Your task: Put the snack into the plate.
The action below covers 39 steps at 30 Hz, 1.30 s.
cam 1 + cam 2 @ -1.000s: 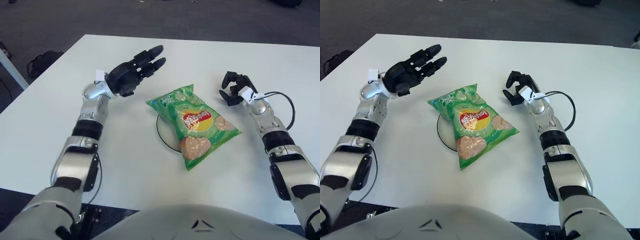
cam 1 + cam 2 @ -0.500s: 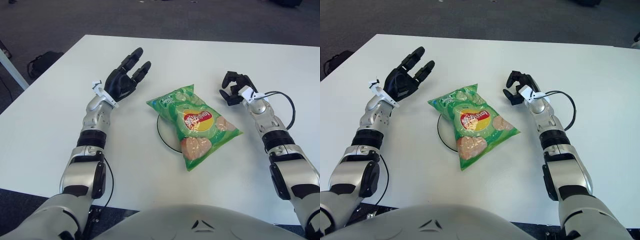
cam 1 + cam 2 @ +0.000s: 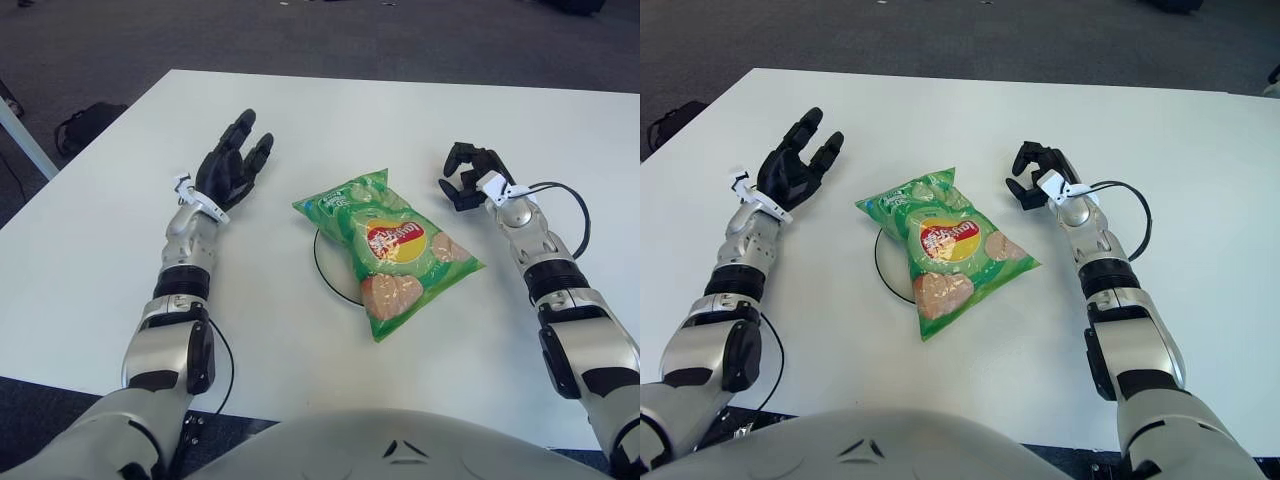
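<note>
A green snack bag [image 3: 389,247] with a red and yellow logo lies across a white plate [image 3: 326,265], hiding most of it; only the plate's dark left rim shows. My left hand [image 3: 229,169] is to the left of the bag, well apart from it, palm up with fingers spread and holding nothing. To the right of the bag is my right hand [image 3: 466,176], fingers curled, also holding nothing and not touching the bag.
The white table [image 3: 420,110] stretches out behind the bag. A black cable [image 3: 572,205] loops from my right wrist. A dark bag [image 3: 82,125] lies on the floor past the table's left edge.
My left hand has drawn back to the left, away from the snack bag, and turned palm up with fingers spread. The bag, plate and right hand have not moved.
</note>
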Each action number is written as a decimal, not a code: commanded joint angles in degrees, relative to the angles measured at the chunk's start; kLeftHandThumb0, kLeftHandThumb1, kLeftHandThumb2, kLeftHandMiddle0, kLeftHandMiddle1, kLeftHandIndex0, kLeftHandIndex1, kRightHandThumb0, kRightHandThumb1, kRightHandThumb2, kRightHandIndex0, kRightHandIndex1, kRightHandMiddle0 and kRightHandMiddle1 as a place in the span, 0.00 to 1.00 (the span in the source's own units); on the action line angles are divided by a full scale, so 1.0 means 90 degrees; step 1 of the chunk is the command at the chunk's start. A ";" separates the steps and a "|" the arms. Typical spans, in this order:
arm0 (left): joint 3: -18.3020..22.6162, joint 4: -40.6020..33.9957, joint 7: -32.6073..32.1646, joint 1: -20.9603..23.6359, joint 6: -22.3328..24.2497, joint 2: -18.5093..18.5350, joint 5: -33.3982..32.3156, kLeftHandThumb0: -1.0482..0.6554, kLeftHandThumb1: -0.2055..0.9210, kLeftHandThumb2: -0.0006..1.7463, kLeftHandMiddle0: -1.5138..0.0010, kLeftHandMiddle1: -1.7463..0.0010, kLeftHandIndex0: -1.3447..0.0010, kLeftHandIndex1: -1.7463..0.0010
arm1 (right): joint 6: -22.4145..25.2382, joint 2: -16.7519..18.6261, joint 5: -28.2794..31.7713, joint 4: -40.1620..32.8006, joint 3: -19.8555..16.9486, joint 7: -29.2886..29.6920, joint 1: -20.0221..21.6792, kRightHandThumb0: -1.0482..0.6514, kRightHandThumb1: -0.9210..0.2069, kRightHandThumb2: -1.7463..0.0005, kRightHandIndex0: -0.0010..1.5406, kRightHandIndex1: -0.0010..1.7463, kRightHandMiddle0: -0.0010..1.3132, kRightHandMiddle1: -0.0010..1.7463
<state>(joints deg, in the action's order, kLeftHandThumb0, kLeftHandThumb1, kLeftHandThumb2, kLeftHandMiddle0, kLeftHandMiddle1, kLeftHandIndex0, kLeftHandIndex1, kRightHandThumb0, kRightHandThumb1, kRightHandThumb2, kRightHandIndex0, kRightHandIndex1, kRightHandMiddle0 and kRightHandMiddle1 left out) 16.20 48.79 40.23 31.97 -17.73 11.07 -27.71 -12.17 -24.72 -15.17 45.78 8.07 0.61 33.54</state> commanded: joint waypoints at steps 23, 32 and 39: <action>-0.0272 0.2290 -0.1975 0.0250 -0.1268 0.0282 0.1905 0.21 0.83 0.38 0.78 0.32 1.00 0.37 | 0.0474 0.0123 -0.0088 0.0089 0.0133 -0.0231 -0.0846 0.33 0.55 0.24 0.72 1.00 0.47 1.00; -0.0440 0.2355 -0.2671 0.0285 -0.1046 0.0209 0.2295 0.36 0.83 0.44 0.66 0.14 0.85 0.07 | 0.0490 0.0175 -0.0005 -0.0077 0.0008 -0.0147 -0.0952 0.33 0.54 0.25 0.72 1.00 0.47 1.00; -0.0641 0.2200 -0.3122 0.0163 -0.1116 0.0056 0.2553 0.37 0.70 0.56 0.52 0.01 0.70 0.00 | 0.0538 0.0247 0.0044 -0.0205 -0.0151 -0.0034 -0.1027 0.33 0.54 0.25 0.73 1.00 0.47 1.00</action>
<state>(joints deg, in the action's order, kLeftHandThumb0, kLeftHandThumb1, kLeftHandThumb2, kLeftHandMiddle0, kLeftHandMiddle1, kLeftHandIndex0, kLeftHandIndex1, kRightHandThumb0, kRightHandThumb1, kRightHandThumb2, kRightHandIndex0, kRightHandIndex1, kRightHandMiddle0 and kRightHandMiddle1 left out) 11.62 66.29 13.80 38.16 -30.26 13.56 -6.35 -11.66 -24.33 -14.65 41.22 5.90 1.43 29.83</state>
